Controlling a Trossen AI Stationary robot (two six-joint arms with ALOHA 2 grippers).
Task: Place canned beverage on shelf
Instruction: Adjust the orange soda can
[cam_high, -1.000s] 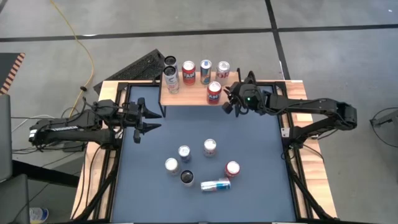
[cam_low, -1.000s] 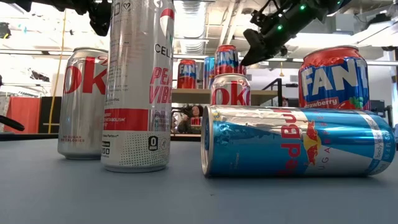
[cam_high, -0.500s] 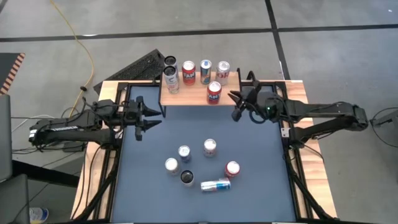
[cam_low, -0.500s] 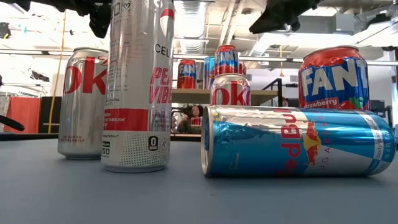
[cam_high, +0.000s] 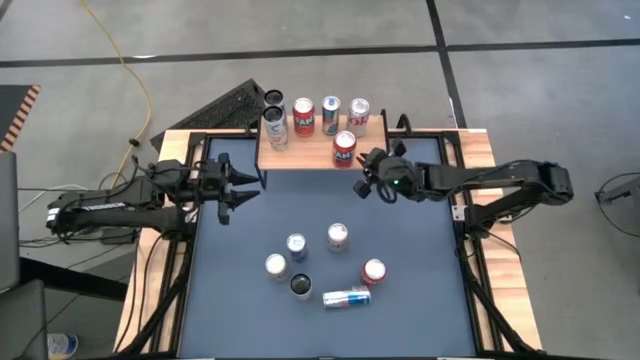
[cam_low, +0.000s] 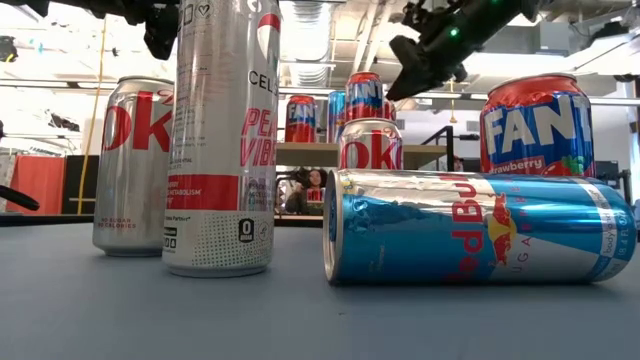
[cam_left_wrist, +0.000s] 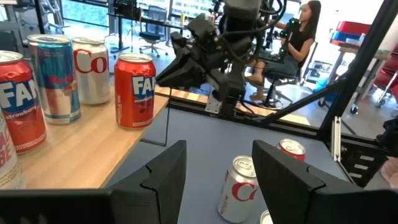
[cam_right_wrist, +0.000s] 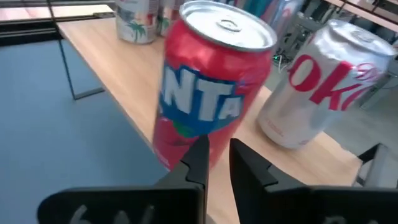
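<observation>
The shelf (cam_high: 310, 152), a light-wood top on thin black legs, stands at the table's far edge with several cans upright on it. A red Fanta can (cam_high: 344, 148) stands alone near its front right corner, large in the right wrist view (cam_right_wrist: 205, 93). My right gripper (cam_high: 362, 184) hovers just off that corner, right of and nearer than the can; its fingers (cam_right_wrist: 199, 158) are slightly open with nothing between them. My left gripper (cam_high: 238, 190) hangs open left of the shelf, pointing level across the table (cam_left_wrist: 219, 168). Several more cans stand on the dark mat, and a blue Red Bull can (cam_high: 347, 297) lies on its side.
Mid-mat stand two silver cans (cam_high: 297, 245) (cam_high: 338, 236), a blue one (cam_high: 276, 265), a black-topped one (cam_high: 301, 285) and a red one (cam_high: 373, 270). Black frame rails (cam_high: 455, 200) run along the table's sides. A person sits beyond the table (cam_left_wrist: 298, 37).
My right gripper swung away toward the table's right edge, then came back toward the shelf's front right corner, ending a little nearer the table's near edge than a second ago. The red can on the shelf has stayed where it was.
</observation>
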